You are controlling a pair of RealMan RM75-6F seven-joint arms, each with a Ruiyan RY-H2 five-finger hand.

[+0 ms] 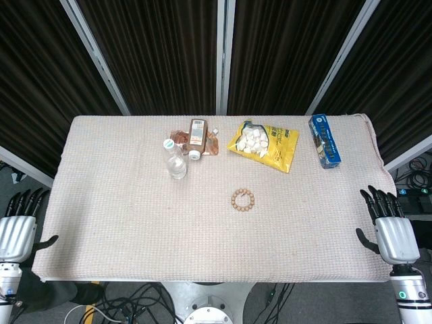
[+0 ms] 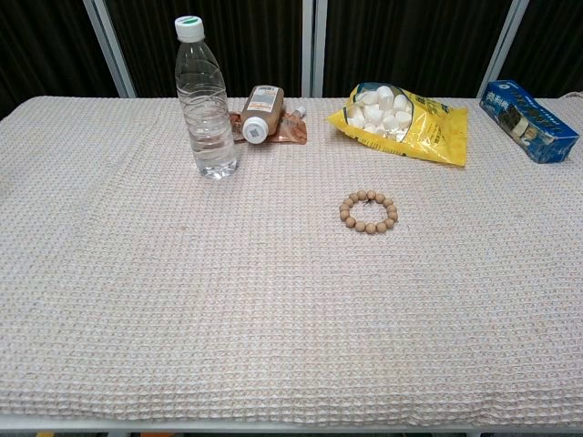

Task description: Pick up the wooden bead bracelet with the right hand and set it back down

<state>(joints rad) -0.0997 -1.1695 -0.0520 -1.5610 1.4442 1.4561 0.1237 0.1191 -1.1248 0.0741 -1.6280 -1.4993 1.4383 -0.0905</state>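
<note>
The wooden bead bracelet (image 1: 243,200) (image 2: 368,211) lies flat as a small ring near the middle of the cloth-covered table (image 1: 135,223). My right hand (image 1: 390,229) hangs off the table's right edge, far right of the bracelet, fingers apart and holding nothing. My left hand (image 1: 19,225) hangs beside the left edge, also with fingers apart and nothing in it. Neither hand shows in the chest view.
A clear water bottle (image 1: 175,159) (image 2: 207,100) stands at back left of centre. Behind it lie a brown bottle (image 1: 196,135) on a pouch, a yellow snack bag (image 1: 264,145) (image 2: 405,120), and a blue box (image 1: 325,140) (image 2: 529,119) at back right.
</note>
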